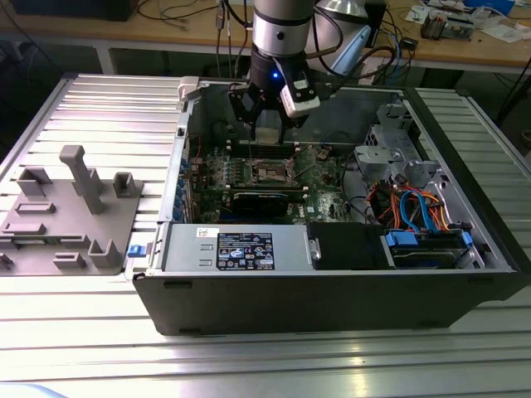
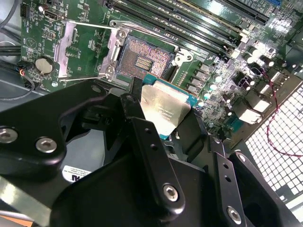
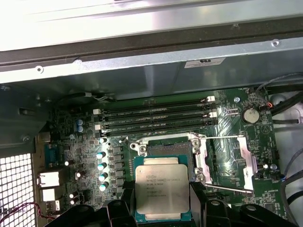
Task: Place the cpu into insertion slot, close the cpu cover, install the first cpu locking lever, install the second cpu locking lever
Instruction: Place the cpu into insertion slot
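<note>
cpu [image 3: 162, 189]: held flat, metal top up, not yet seated.
fingers [image 3: 118, 210]: closed on two opposite edges of the cpu.
insertion slot [image 3: 166, 150]: bare, just beyond the cpu and below it; sides seem parallel.
cpu cover [image 3: 248, 161]: swung open beside the slot.
writing: dark print on the cpu top.

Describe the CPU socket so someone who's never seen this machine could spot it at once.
In the open computer case, find the green motherboard and its long black memory slots. The insertion slot lies by the cpu in the gripper: the only square socket, shiny-rimmed, with a dark pin field.
</note>
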`<state>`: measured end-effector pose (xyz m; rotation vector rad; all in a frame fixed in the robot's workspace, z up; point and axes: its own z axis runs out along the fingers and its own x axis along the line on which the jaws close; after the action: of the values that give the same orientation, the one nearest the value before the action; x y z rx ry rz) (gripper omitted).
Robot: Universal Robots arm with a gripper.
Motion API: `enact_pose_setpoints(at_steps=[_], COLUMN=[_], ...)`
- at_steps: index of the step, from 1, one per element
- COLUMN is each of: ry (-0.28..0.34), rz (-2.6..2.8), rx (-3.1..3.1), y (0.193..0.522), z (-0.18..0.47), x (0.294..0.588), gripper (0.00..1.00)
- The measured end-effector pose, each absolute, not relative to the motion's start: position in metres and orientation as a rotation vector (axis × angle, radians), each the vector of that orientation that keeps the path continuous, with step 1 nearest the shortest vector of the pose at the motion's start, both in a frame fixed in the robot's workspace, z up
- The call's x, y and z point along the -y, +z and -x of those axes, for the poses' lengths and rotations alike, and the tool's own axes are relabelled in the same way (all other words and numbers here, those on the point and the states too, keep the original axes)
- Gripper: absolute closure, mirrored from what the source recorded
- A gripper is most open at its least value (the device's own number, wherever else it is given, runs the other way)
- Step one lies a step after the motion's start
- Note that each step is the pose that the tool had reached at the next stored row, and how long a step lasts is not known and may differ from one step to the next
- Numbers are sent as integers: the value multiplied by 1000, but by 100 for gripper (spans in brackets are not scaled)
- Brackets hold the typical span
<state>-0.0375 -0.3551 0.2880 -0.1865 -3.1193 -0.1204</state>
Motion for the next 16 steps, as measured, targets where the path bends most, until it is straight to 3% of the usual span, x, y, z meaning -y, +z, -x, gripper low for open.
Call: enact_pose_setpoints(at_steps=[16], ry=[-120], rz=[212], rx=[3118], y=[287], z=[37], x=[355], gripper=[45])
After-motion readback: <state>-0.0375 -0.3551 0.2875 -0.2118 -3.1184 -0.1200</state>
